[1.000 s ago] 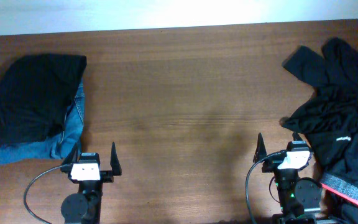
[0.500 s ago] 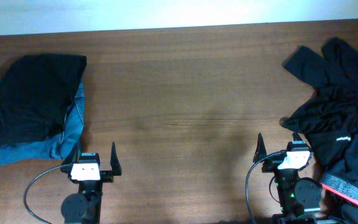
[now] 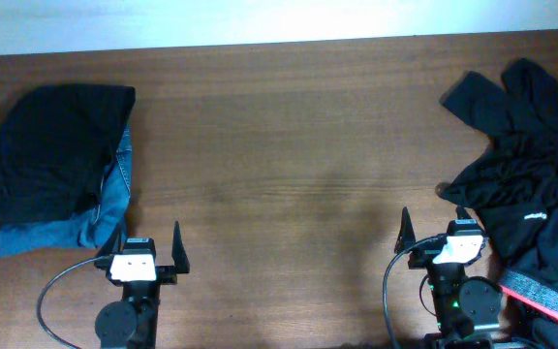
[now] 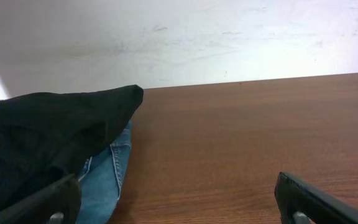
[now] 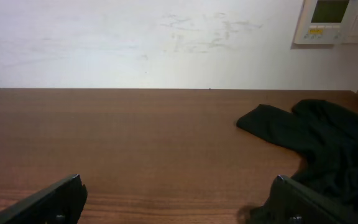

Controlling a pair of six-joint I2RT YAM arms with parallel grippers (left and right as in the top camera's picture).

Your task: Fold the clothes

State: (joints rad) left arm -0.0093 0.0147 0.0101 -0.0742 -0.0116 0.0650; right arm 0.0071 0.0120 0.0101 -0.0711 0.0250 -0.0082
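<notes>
**Spread wide, nothing held**

The left gripper (image 3: 149, 244) and right gripper (image 3: 432, 233) are sitting spread wide and empty at the table's (image 3: 289, 165) near edge. A black garment (image 3: 56, 145) is lying over blue jeans (image 3: 109, 208) far left. A crumpled black heap (image 3: 526, 184), possibly several pieces, is sprawling far right.

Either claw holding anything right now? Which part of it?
Nothing is held. The left claw and right claw are both open and empty, gripping neither the black-and-denim stack nor the black pile.
</notes>
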